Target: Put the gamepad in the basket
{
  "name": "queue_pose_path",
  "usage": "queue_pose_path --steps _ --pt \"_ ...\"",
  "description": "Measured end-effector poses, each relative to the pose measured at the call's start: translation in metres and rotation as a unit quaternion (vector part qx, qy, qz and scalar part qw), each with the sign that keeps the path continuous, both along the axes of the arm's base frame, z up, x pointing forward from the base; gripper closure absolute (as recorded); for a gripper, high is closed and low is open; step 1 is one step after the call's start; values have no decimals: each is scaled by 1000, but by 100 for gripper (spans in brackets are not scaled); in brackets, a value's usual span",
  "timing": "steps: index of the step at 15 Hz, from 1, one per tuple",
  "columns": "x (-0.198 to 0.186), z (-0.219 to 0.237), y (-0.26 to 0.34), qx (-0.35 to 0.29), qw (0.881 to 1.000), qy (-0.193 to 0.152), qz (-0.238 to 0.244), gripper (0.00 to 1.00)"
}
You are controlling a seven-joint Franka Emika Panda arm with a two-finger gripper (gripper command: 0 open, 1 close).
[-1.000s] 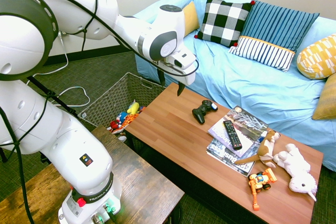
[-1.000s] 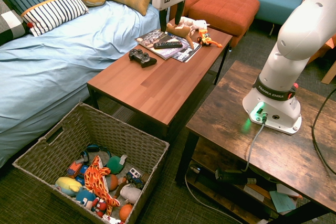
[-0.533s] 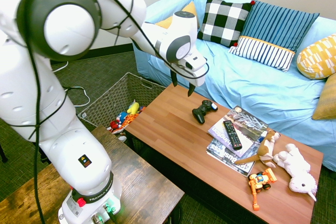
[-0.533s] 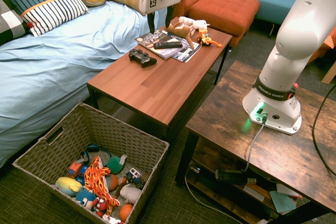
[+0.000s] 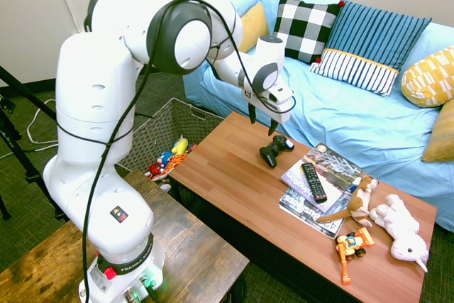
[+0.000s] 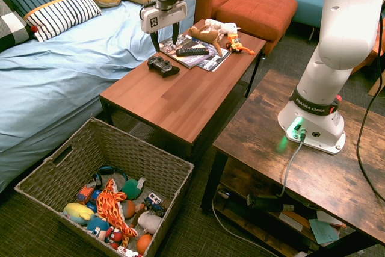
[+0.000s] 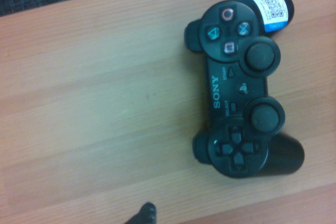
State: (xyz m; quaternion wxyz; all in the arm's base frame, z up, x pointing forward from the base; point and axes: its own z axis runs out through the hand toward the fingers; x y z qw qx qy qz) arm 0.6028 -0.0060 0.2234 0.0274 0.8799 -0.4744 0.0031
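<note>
The black gamepad (image 5: 276, 150) (image 6: 163, 65) lies flat on the wooden coffee table (image 5: 234, 182) near its sofa-side edge, thumbsticks up. The wrist view shows the gamepad (image 7: 239, 87) close, a white and blue sticker on one handle. My gripper (image 5: 262, 120) (image 6: 164, 44) hangs open well above the gamepad, fingers pointing down, holding nothing. The woven wicker basket (image 5: 152, 130) (image 6: 60, 164) stands on the floor off the table's end and holds several toys.
Beside the gamepad lie magazines (image 5: 323, 175) with a long black remote (image 5: 313, 181) on top. Further along the table are a plush dog (image 5: 357, 200), a white plush toy (image 5: 401, 226) and an orange toy (image 5: 352, 245). A blue sofa (image 5: 340, 111) with cushions runs behind the table.
The arm has swung along the table from over its bare part toward the gamepad and come down. The gripper stays open. The gamepad has not moved.
</note>
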Motion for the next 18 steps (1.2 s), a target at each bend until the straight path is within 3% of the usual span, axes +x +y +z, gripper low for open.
queue_pose_path --steps 5,15,16,18 --pt "30 -52 -7 -3 1000 16 -15 0" --pt "62 -114 -23 -7 998 45 -37 0" --pt "63 -118 -25 -6 998 46 -39 100" --pt "64 -124 -27 -5 998 47 -42 100"
